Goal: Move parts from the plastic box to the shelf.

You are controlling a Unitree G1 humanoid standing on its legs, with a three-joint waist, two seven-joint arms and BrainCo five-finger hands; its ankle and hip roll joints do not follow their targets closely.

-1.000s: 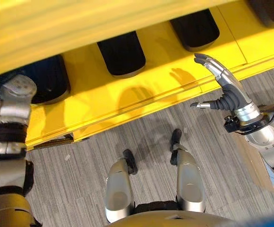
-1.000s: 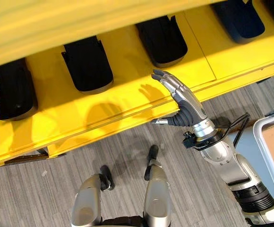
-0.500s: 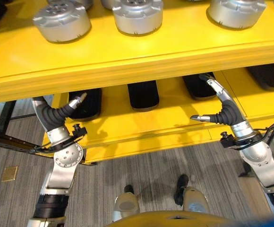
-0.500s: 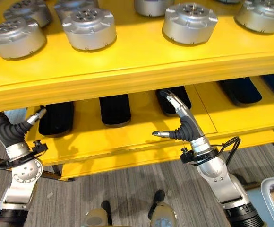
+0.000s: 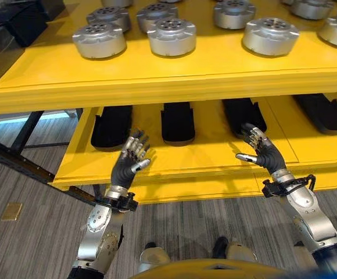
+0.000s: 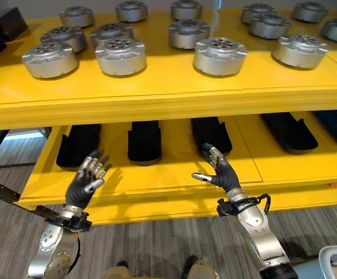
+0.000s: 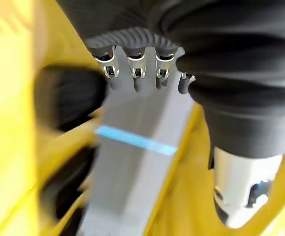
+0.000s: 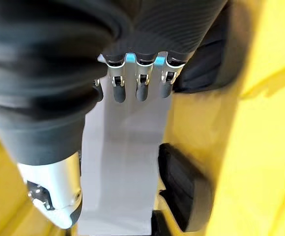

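big yellow shelf (image 6: 157, 96) has a bunch of round silver motor parts (image 6: 219, 56) sitting on its top level, with black oblong parts (image 6: 144, 141) lined up on the lower level. both hands are raised in front of that lower level holding nothing: left hand (image 5: 129, 164) with fingers loosely spread, right hand (image 5: 260, 152) with fingers relaxed and thumb sticking out sideways.

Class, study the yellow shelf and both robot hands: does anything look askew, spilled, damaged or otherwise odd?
Nothing stands out. The round silver parts sit upright on the upper shelf, the black parts lie in a row on the lower shelf, and the left hand and right hand are open, holding nothing.
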